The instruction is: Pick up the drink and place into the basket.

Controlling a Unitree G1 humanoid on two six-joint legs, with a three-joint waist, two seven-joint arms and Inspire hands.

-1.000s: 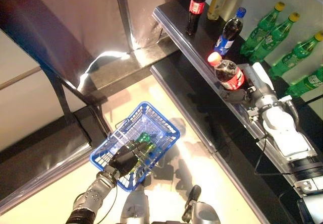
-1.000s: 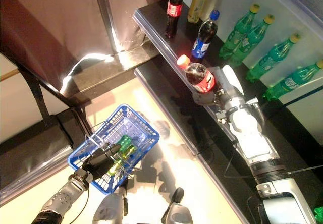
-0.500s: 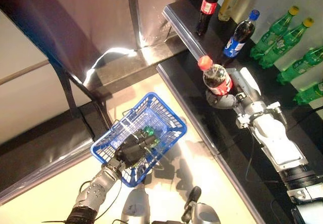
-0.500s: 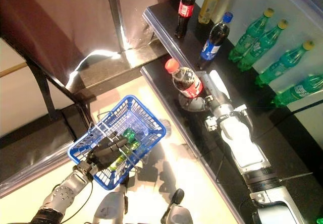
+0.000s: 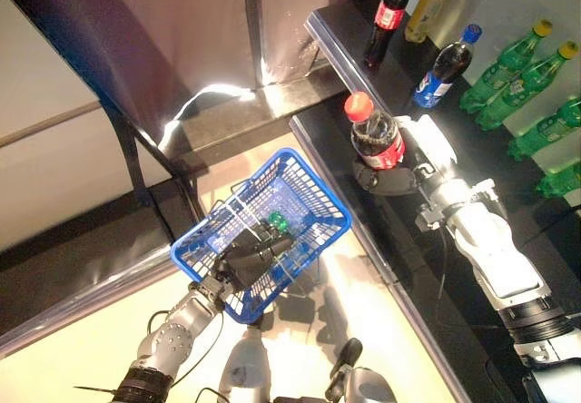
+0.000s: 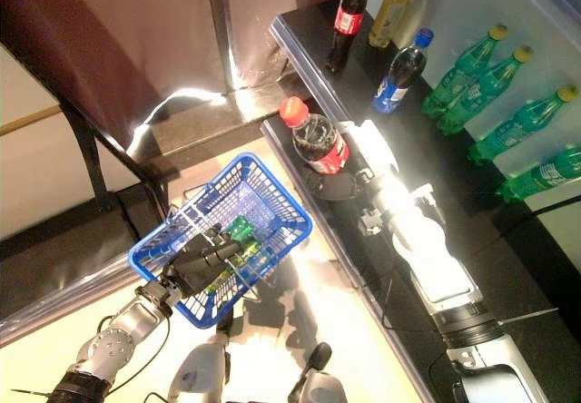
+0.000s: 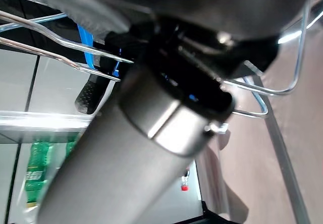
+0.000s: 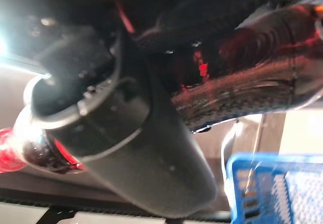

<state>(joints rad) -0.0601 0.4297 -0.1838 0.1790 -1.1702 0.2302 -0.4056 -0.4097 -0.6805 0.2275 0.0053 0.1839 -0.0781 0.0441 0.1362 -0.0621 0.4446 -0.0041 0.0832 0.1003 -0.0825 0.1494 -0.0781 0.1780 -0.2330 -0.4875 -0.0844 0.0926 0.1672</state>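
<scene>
My right hand point(image 5: 396, 178) is shut on a dark cola bottle point(image 5: 374, 135) with a red cap and red label, held upright above the lower black shelf's front edge, to the right of the basket. The bottle also shows in the right wrist view point(image 8: 242, 77). My left hand point(image 5: 243, 256) is shut on the wire handles point(image 7: 60, 47) of the blue basket point(image 5: 313, 190), which hangs above the floor at lower centre. A green bottle point(image 6: 238, 240) lies inside the basket.
The black shelf point(image 5: 336, 35) carries a cola bottle point(image 5: 386, 17), a yellow drink point(image 5: 427, 4), a blue-labelled cola bottle point(image 5: 443, 67) and green bottles point(image 5: 517, 58). A lower black shelf point(image 5: 399, 267) runs beside the basket. A dark metal frame point(image 5: 136, 158) stands left.
My right hand has carried the cola bottle left, off the shelf and nearer the basket. The left hand has raised the basket slightly. The camera has also shifted.
</scene>
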